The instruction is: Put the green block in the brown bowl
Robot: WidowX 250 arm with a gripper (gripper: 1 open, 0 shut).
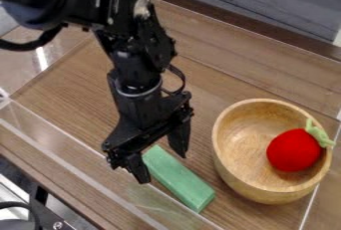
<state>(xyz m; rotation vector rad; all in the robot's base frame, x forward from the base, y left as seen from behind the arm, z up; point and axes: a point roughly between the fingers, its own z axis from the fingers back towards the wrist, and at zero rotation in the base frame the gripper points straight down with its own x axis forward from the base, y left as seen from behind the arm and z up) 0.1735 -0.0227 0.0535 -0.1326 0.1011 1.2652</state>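
The green block is a flat mint-green bar lying on the wooden table near the front edge, slanting toward the lower right. My black gripper points straight down over the block's upper-left end, open, one finger on each side of that end. Whether the fingertips touch the block I cannot tell. The brown bowl stands to the right of the block, round, light wood, thick rim.
A red fruit-like ball with a green leaf lies inside the bowl at its right side. A clear plastic wall runs along the table's front-left edge. The black arm rises toward the upper left.
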